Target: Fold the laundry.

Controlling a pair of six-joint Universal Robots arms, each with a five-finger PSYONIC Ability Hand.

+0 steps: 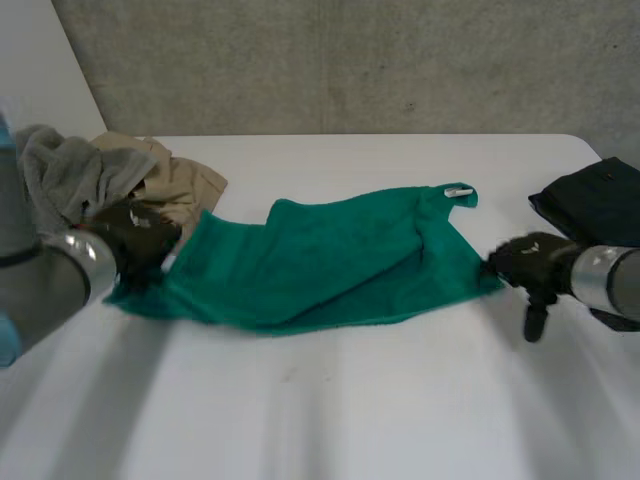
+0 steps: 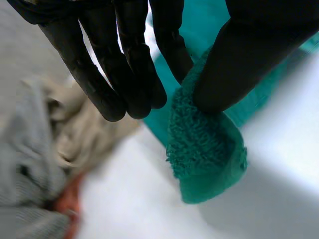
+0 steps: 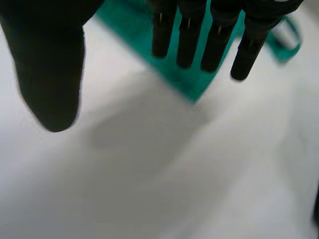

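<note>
Your green terry towel (image 1: 330, 260) lies rumpled mid white table (image 1: 350, 410), no fold yet. L hand (image 1: 135, 240) pinches its left corner; R hand (image 1: 525, 262) spread, empty, at right corner. Beige-grey clothes pile (image 1: 115, 175) left to do.

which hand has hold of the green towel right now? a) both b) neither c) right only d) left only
d: the left hand pinches a corner of the green towel between thumb and finger, while the right hand has its fingers straight at the towel's other end, gripping nothing.
</note>
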